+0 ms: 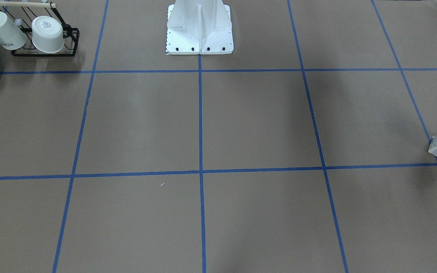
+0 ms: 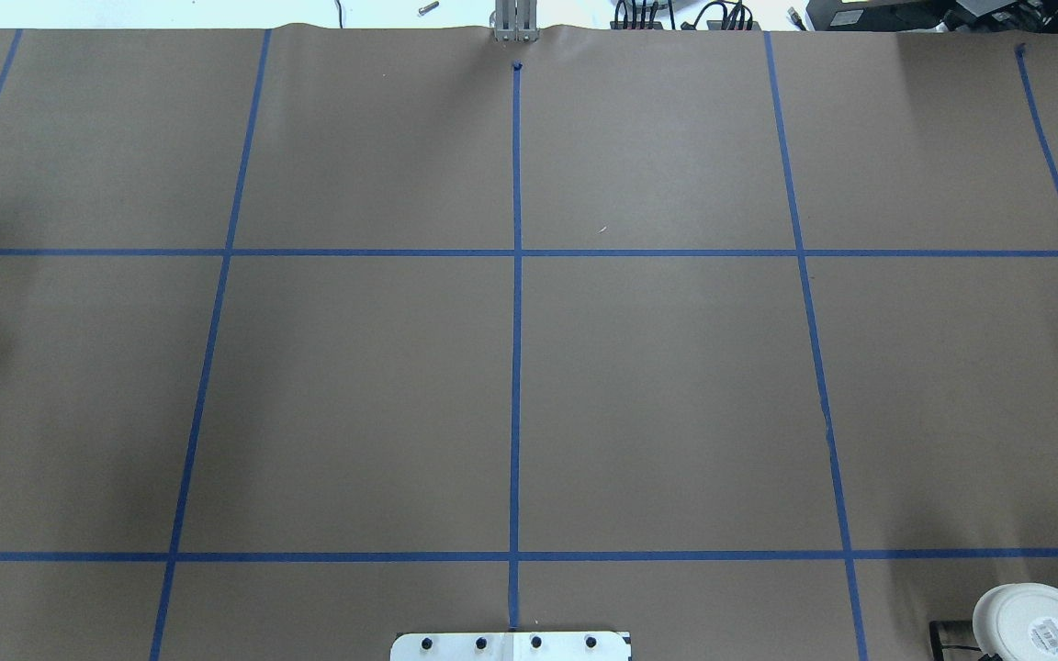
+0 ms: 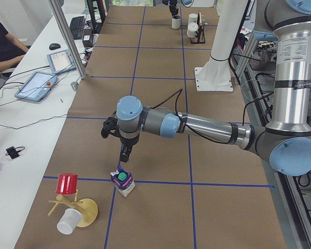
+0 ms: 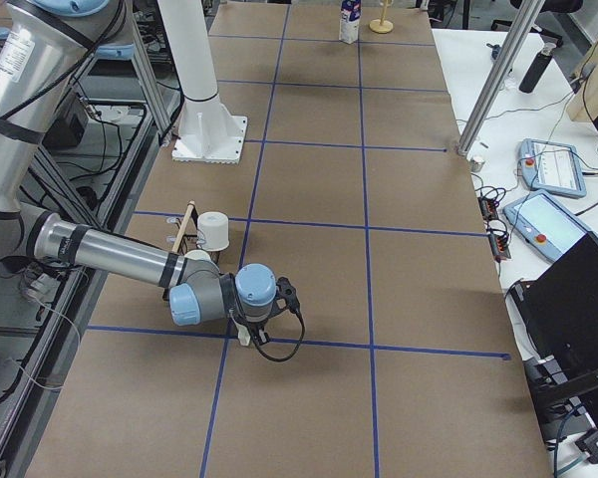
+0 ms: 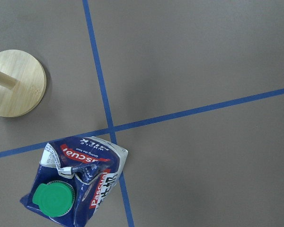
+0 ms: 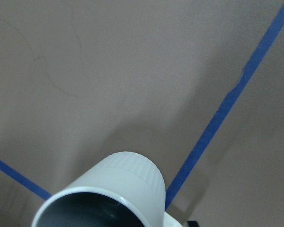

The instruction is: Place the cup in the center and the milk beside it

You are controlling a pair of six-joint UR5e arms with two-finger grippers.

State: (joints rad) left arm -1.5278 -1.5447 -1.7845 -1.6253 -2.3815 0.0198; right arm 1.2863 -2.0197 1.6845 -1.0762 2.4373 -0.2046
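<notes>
**Status.** Neither item is sitting at the centre of the tabletop (image 1: 260, 121).

- **Milk:** The milk (image 5: 75, 184) is standing upright on a blue tape line (image 5: 100, 75), just beside a crossing at the robot's left end and near a wooden stand (image 5: 16, 82).
- **Left claw:** The left claw (image 3: 124, 155) is hovering just above the green cap (image 5: 54, 199). I cannot tell whether it is spread wide or drawn narrow.
- **Cup:** The cup (image 6: 128, 179) is standing mouth-up at the opposite end. It is near a black rack (image 1: 70, 41) that is carrying a lettered mug (image 1: 4, 32) and a wider cup (image 1: 47, 34).
- **Right claw:** The right claw (image 4: 247, 334) is down at the cup. Its spread cannot be told either.

**Hazards, as judged.**

- The carton's gable top is looking creased, so a hard squeeze is risking a buckled wall or a slip during the long carry.
- Too low a descent is risking a strike on the cap and a toppled carton.
- On the cup side, a drifting approach is risking contact with the rack, or a grasp on the wrong mug.
- With both arms heading for the same centre, poor sequencing is risking an arm-to-arm collision, or the carton knocking the cup over.
</notes>
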